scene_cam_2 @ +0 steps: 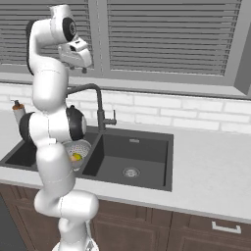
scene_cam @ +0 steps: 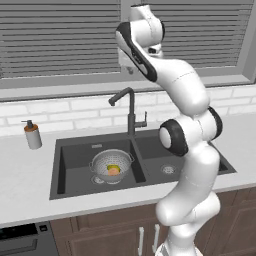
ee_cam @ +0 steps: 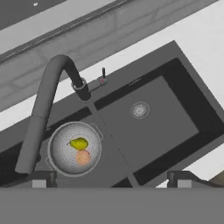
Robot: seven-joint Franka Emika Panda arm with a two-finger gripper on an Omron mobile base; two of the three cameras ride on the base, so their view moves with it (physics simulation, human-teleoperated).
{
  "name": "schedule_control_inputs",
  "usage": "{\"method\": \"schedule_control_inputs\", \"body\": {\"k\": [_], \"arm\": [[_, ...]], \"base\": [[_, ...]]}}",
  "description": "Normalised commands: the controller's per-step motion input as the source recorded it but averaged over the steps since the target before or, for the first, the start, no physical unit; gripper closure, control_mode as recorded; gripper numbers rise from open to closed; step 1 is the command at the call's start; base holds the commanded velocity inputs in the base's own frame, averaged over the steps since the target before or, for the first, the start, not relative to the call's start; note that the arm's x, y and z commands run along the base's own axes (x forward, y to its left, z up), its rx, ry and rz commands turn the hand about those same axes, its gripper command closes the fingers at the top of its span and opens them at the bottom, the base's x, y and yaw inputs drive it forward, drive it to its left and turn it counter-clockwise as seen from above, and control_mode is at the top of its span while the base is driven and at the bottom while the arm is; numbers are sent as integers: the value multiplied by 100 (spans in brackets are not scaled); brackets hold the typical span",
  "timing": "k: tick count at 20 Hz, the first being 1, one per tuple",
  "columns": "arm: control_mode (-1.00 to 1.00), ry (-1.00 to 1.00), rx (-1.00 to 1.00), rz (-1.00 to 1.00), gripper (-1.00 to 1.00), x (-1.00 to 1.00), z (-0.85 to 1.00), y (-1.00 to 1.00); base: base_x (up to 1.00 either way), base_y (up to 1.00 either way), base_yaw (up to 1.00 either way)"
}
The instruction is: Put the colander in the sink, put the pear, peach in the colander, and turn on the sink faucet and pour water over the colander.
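The silvery perforated colander [scene_cam: 102, 162] [scene_cam_2: 82, 146] [ee_cam: 60, 151] stands in the left basin of the dark grey sink [scene_cam: 92, 192] [scene_cam_2: 147, 147] [ee_cam: 175, 113]. Inside it lie the yellow-green pear [scene_cam: 110, 167] [scene_cam_2: 76, 157] [ee_cam: 79, 143] and the orange-pink peach [scene_cam: 115, 171] [ee_cam: 82, 157], touching. The gooseneck sink faucet [scene_cam: 131, 112] [scene_cam_2: 100, 105] [ee_cam: 41, 109] arches over the left basin, and its spout ends just beside the colander. Its small lever [ee_cam: 103, 74] sits at the base. No water is in view. My gripper [scene_cam: 131, 70] [scene_cam_2: 81, 66] [ee_cam: 111, 180] hangs high above the faucet, open and holding nothing.
A soap pump bottle [scene_cam: 32, 135] [scene_cam_2: 18, 110] stands on the counter left of the sink. The right basin holds just its steel drain [scene_cam: 168, 169] [scene_cam_2: 130, 172] [ee_cam: 139, 110]. A white tiled wall and a blinded window rise behind the faucet.
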Motion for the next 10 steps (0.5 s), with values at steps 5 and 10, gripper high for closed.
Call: {"method": "schedule_control_inputs", "body": {"k": [5, 10], "arm": [[-100, -3, 8, 0, -100, -84, -74, -100], [-100, -6, 18, 7, -100, -69, -99, -100]], "base": [[0, 0, 0], [0, 0, 0]]}}
